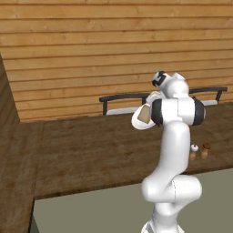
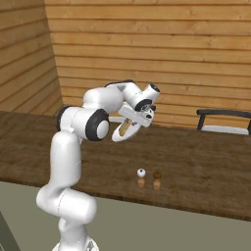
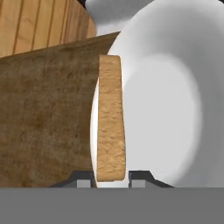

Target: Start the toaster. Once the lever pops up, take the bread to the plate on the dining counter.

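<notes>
The bread is held on edge between the jaws of the gripper, which are clamped on its lower end; its long axis runs straight out from the fingertips. Right behind it the plate is seen, the slice overlapping its near rim. Whether slice and plate touch cannot be told. The plate is tipped up at a steep slant, not flat on the tabletop of the dining counter. Nothing else is seen on the plate. Two small shakers stand on the tabletop, well apart from the plate. Judged next: bread lowered flat onto the plate.
</notes>
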